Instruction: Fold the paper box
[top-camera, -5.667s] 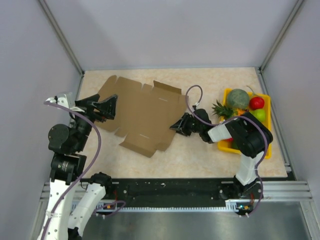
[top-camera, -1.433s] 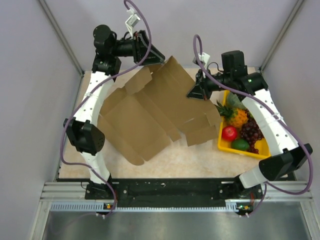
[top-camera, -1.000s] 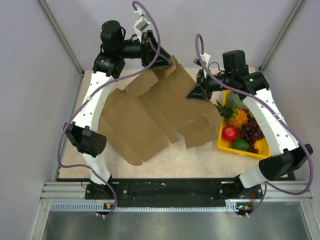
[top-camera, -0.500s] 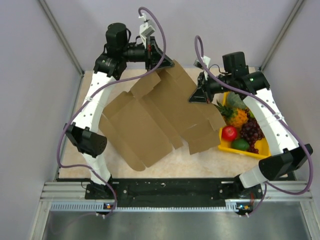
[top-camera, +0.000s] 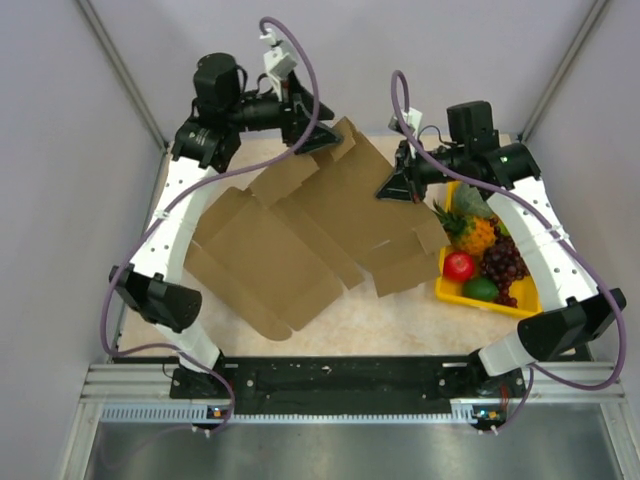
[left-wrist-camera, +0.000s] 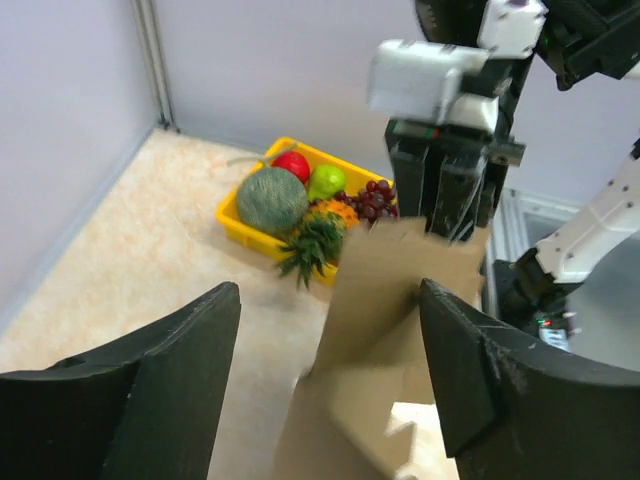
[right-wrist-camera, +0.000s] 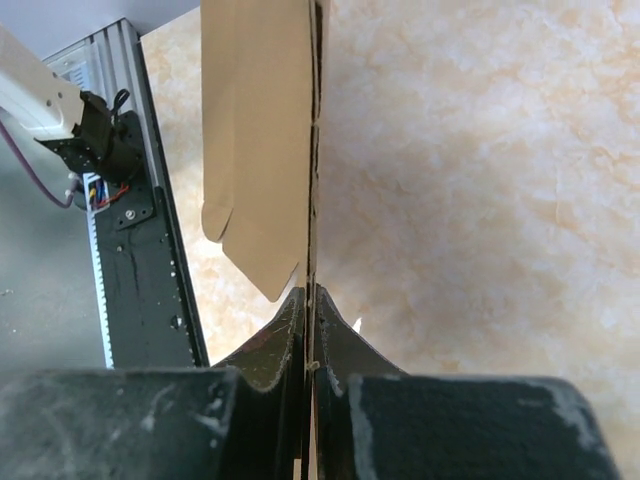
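Note:
The paper box (top-camera: 300, 235) is a flat brown die-cut sheet, held up tilted, its lower flaps near the table. My right gripper (top-camera: 392, 187) is shut on the sheet's upper right edge; in the right wrist view the card (right-wrist-camera: 255, 130) runs edge-on between the closed fingertips (right-wrist-camera: 310, 305). My left gripper (top-camera: 318, 133) is at the sheet's top corner with its jaws wide open. In the left wrist view a flap (left-wrist-camera: 395, 285) stands between the fingers (left-wrist-camera: 160, 390), close to the right one, not pinched. My right gripper also shows there (left-wrist-camera: 450, 215), on the flap's top.
A yellow fruit tray (top-camera: 527, 297) with pineapple, apple, grapes and a green fruit stands at the right, just beside the sheet's right flap; it also shows in the left wrist view (left-wrist-camera: 232, 222). Grey walls enclose the table on three sides. A black rail (top-camera: 340, 380) runs along the near edge.
My left arm has swung right and its gripper has moved to the sheet's top corner. The sheet's left side has dropped lower and further left. My right gripper has shut on the sheet.

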